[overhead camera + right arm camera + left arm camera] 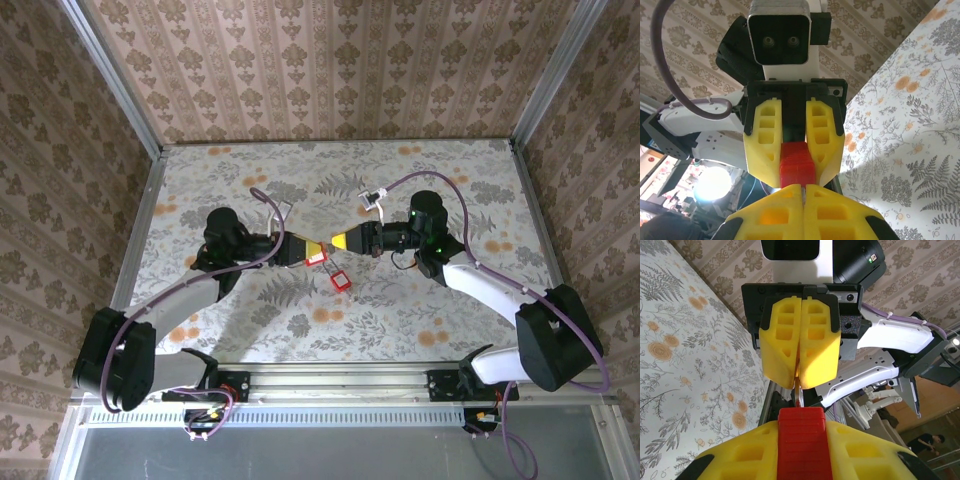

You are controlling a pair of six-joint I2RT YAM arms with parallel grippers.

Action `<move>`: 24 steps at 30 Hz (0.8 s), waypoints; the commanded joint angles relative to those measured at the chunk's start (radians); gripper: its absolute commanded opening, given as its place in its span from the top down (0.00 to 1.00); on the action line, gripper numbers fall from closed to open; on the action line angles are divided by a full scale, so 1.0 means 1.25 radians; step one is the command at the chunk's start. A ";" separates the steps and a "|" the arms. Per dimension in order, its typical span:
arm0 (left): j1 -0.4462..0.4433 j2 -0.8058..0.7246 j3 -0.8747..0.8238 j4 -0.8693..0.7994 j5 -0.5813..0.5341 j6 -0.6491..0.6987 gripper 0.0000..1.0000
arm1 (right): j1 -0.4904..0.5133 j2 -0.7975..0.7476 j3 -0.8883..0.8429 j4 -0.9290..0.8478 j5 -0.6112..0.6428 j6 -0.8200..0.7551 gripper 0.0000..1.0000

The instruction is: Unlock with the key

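My left gripper (303,251) is shut on a small red padlock (316,256), held above the floral table between the two arms. In the left wrist view the padlock (802,440) sits clamped between my yellow fingers (740,455). Facing it, my right gripper (343,241) is shut on the key (799,392), a thin dark metal strip sticking out of its closed fingers (782,340) with its tip at the padlock's top face. In the right wrist view, the key (803,196) is a sliver between my closed fingers (765,215), right against the padlock (797,165).
A second red padlock (339,281) lies on the table just in front of the two grippers. A small pale camera sits on the right arm. Patterned walls enclose the table on three sides.
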 commanded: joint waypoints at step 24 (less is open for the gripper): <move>0.043 0.090 0.002 0.308 -0.005 -0.158 0.42 | 0.080 0.000 0.008 -0.060 0.049 -0.051 1.00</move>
